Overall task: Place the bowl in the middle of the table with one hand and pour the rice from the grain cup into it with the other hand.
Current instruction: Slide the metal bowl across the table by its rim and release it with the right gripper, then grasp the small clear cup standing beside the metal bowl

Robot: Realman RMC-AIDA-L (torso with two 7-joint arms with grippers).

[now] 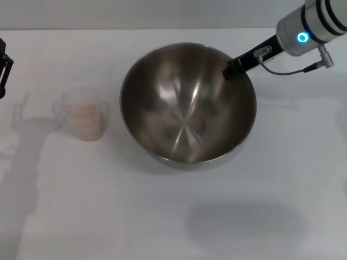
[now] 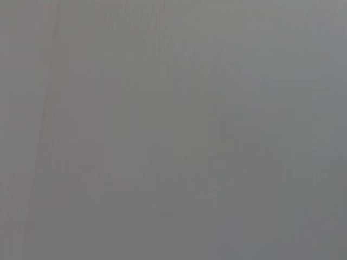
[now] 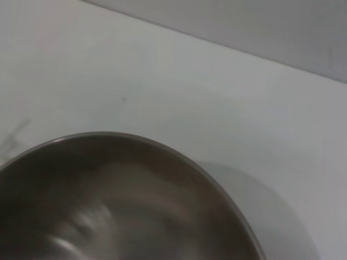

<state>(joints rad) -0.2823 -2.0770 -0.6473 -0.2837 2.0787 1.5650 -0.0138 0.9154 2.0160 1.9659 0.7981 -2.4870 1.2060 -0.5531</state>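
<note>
The stainless-steel bowl stands on the white table near its middle, and it holds nothing. My right gripper is at the bowl's far right rim, with a black finger over the edge, shut on the rim. The right wrist view shows the bowl's rim and inside close up. The clear grain cup stands upright left of the bowl, apart from it, with tan rice inside. My left gripper shows only as a black part at the far left edge, away from the cup.
The table's far edge runs along the top of the head view. The left wrist view shows only a plain grey surface.
</note>
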